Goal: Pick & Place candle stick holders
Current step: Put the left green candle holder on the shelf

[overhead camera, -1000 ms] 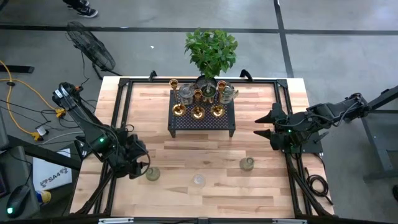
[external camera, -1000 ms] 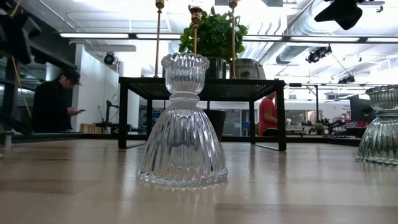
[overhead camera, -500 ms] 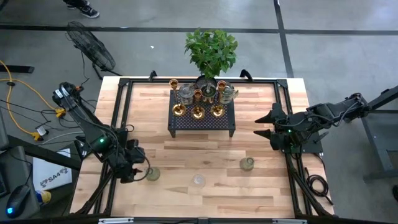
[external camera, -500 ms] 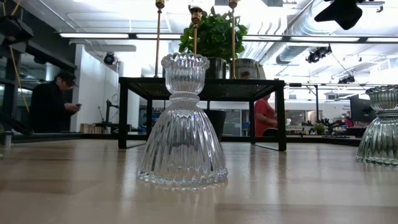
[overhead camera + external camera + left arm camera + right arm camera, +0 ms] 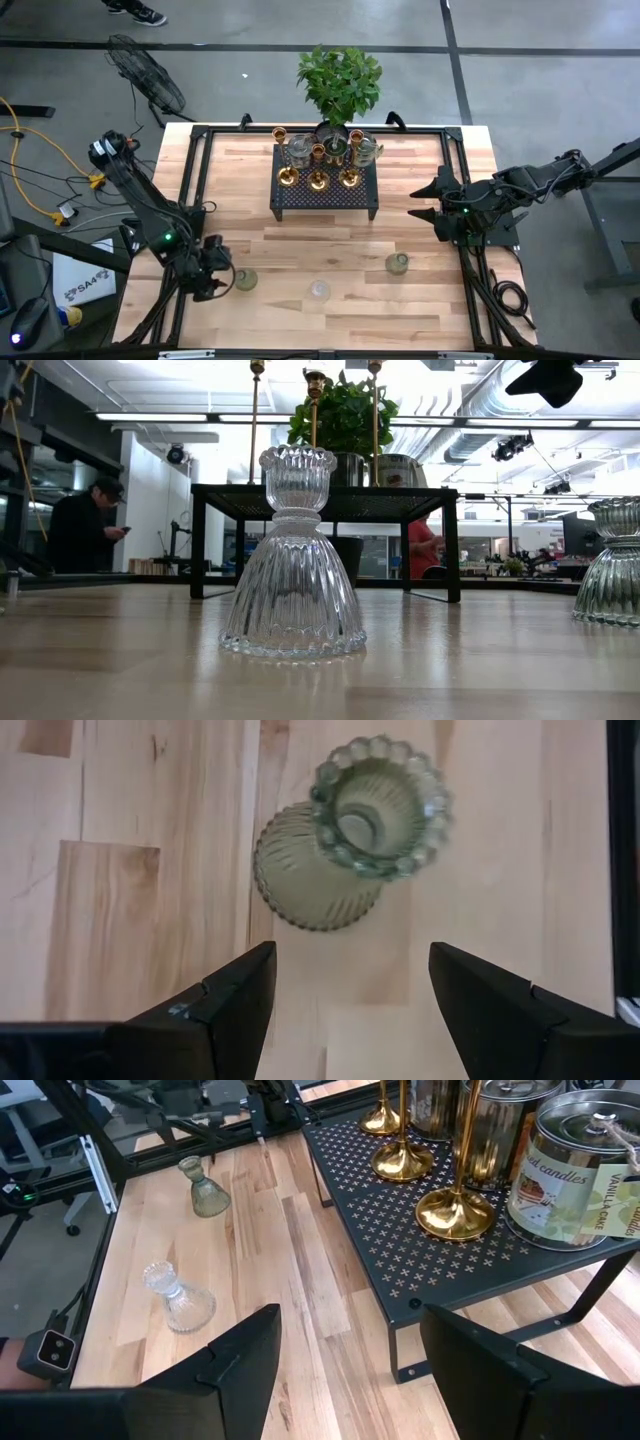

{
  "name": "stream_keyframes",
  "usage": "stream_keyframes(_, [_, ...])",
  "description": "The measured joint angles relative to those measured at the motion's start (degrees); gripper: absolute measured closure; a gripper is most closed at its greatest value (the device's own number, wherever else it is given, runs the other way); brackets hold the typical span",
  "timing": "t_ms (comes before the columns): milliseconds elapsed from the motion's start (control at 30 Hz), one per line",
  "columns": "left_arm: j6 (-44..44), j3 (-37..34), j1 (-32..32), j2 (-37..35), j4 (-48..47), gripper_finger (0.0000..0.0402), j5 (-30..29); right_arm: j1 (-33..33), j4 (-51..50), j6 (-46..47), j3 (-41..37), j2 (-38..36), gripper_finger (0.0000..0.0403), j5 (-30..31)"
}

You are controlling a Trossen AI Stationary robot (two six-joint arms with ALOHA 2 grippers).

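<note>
A dull greenish holder (image 5: 245, 281) stands upright on its round base near the table's near left corner. It also shows in the left wrist view (image 5: 345, 840). My left gripper (image 5: 226, 282) is open just to its left, with its fingers short of the holder (image 5: 350, 1010). A clear glass holder (image 5: 319, 290) and a second greenish holder (image 5: 397, 263) stand near the front edge. Brass sticks (image 5: 318, 180) stand on the black stand (image 5: 300, 200). My right gripper (image 5: 418, 202) is open and empty, right of the stand.
A leafy potted plant (image 5: 339, 85) stands behind the stand. Candle tins (image 5: 575, 1170) sit on the stand's back part. A black frame rail (image 5: 185, 200) runs along the table's edges. People (image 5: 85, 525) stand in the room beyond. Bare wood lies in front of the stand.
My left gripper has gone a little toward the table's near edge and now stands level with the left greenish holder. Its fingers stay open. No holder has moved.
</note>
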Motion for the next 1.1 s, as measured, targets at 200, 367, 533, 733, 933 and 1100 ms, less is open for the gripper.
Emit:
stream_keyframes(200, [0.36, -6.06, 0.10, 0.00, 9.28, 0.0146, -2.94, 0.01, 0.00, 0.00, 0.00, 0.00, 0.0170, 0.00])
stream_keyframes(367, [0.39, -8.28, 0.10, 0.00, 13.01, 0.0146, -5.57, 0.00, 0.00, 0.00, 0.00, 0.00, 0.0170, 0.00])
stream_keyframes(533, [3.41, -8.38, 0.11, 0.00, 15.07, 0.0146, -7.47, 0.02, 0.00, -0.02, 0.00, -0.02, 0.0170, 0.00])
stream_keyframes(733, [9.52, -8.38, 0.10, 0.37, 19.78, 0.0146, -9.45, 0.00, 0.00, -0.02, 0.00, 0.00, 0.0170, 0.00])
stream_keyframes(933, [12.72, -8.38, 0.10, 3.57, 22.89, 0.0146, -10.79, 0.01, 0.00, 0.00, 0.00, -0.02, 0.0170, 0.00])
stream_keyframes(1100, [13.18, -8.38, 0.11, 5.73, 24.70, 0.0146, -12.18, 0.02, 0.00, -0.01, 0.00, 0.00, 0.0170, 0.00])
